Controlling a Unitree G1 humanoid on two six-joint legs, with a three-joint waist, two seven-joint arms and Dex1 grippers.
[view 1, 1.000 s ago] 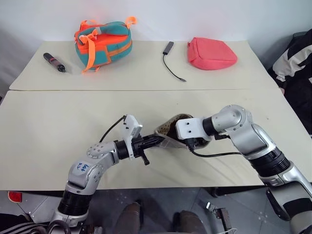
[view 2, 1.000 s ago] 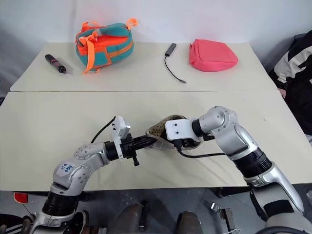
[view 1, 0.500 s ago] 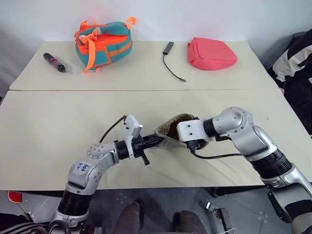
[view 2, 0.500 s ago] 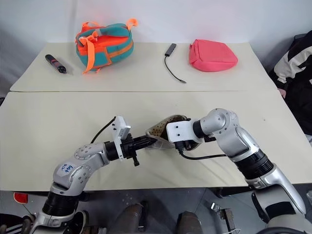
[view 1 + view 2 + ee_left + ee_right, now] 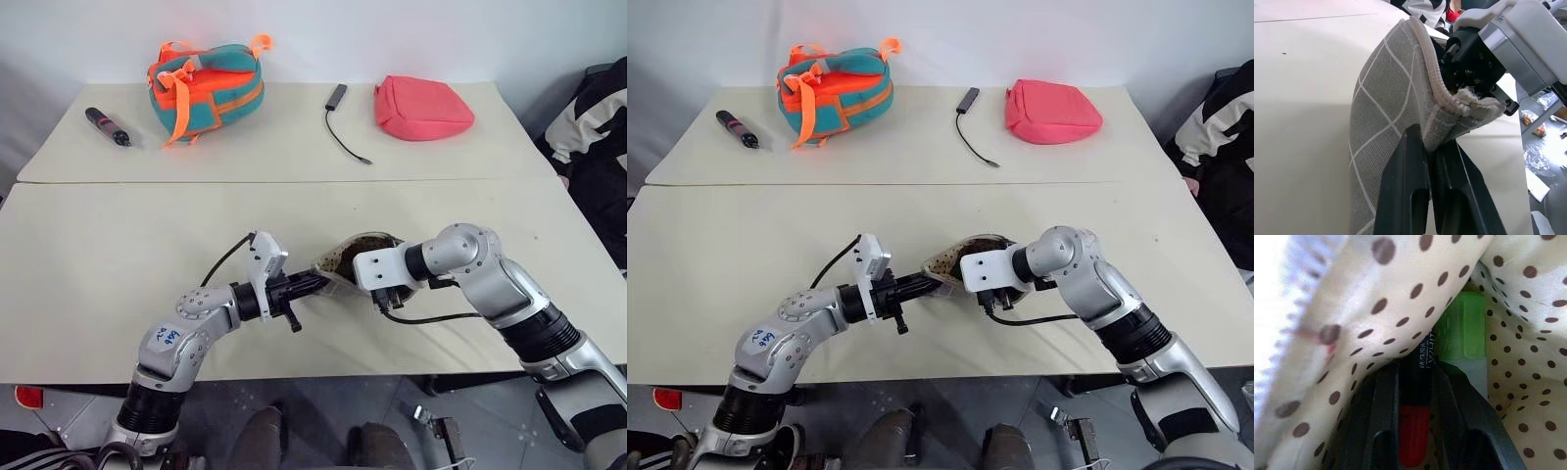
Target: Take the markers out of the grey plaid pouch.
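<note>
The grey plaid pouch stands upright near the front of the table, its mouth held open and its dotted beige lining showing. My left gripper is shut on the pouch's zipper edge. My right gripper reaches inside the pouch, its two black fingers closed on either side of the red marker with its black end. The green marker lies deeper in the lining, just beyond the fingertips.
On the far table stand a teal-and-orange bag, a pink pouch, a black pen with a red band and a black cable. A person's striped sleeve shows at the right edge.
</note>
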